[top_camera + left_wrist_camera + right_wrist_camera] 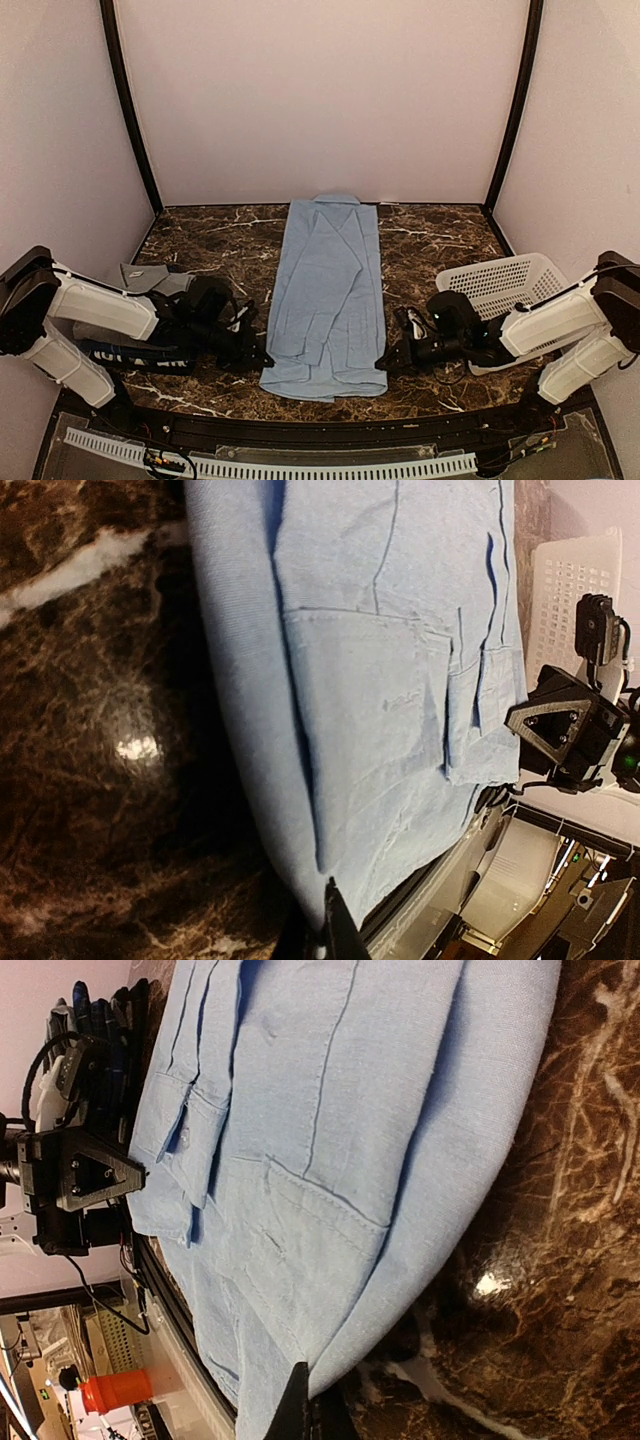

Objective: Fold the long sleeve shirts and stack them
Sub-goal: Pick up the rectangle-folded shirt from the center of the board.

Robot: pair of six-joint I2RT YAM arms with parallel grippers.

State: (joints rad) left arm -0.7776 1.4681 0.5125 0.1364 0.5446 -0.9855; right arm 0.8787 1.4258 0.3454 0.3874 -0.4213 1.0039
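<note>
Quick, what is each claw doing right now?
Left gripper: closed on a near corner of the light blue shirt.
Right gripper: closed on the shirt's other near corner.

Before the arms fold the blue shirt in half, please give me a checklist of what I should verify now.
1. Blue shirt folded into a long flat strip: ok.
2. Left gripper at its near left corner: ok.
3. Right gripper at its near right corner: ok.
4. Fingers shut on the cloth: cannot tell.
5. Basket apart from the shirt: ok.
6. Grey shirt apart from the blue one: ok.
</note>
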